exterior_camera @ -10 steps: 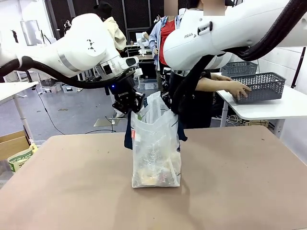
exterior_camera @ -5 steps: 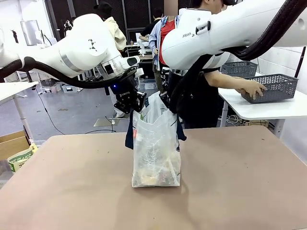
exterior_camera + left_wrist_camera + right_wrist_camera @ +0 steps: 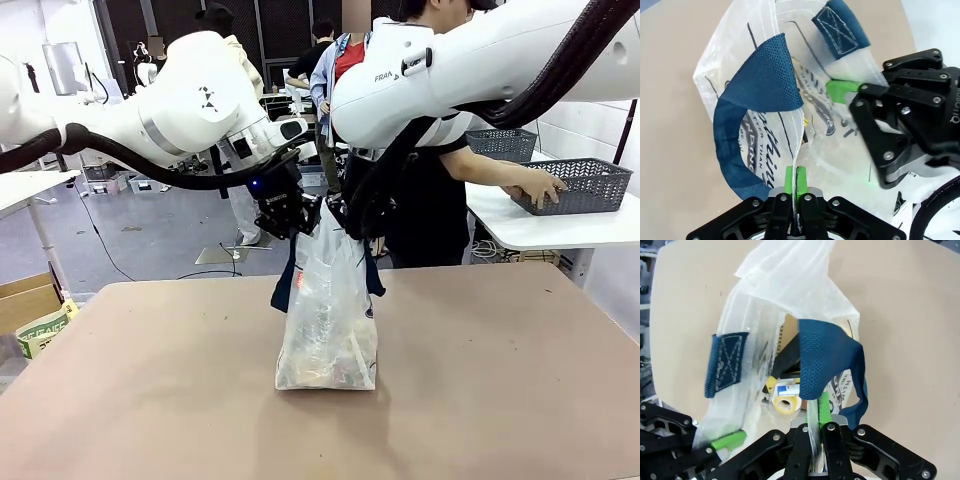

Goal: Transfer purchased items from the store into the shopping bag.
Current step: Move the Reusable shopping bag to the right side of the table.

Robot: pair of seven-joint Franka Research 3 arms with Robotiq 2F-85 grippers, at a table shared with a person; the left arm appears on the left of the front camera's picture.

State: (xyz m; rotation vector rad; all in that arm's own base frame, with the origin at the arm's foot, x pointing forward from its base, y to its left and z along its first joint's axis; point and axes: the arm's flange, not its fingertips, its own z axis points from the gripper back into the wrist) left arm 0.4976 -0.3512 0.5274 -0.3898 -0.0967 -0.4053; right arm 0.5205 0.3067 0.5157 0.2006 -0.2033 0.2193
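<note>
**Both grippers clamp the bag's rim as it stands on the counter**

The shopping bag [image 3: 327,310] is a tall sack of translucent whitish plastic, crinkled and printed with dark lettering. It has woven navy handles [image 3: 757,85] stitched on with crossed seams. Its top is drawn narrow and its body widens toward the base. The base sits near the middle of the tan counter [image 3: 150,390].

Through the plastic, the purchased items [image 3: 325,365] show as a yellowish-tan heap at the bottom. From above, the right wrist view picks out a yellow roll [image 3: 785,404] beside a small white-and-blue packet and a dark flat piece.

The left gripper [image 3: 290,215] is at the bag's upper edge on the robot's left side. Its green pads are pressed together on a thin fold of the plastic rim, just beside a looping handle. The right gripper [image 3: 345,215] is at the opposite upper edge, likewise closed on the rim, with a handle draped beside its fingers. The two grippers are close together above the bag, and its mouth is slack between them.

At the far right, a person's hand [image 3: 535,185] rests on a dark lattice basket [image 3: 585,180] on another table.
</note>
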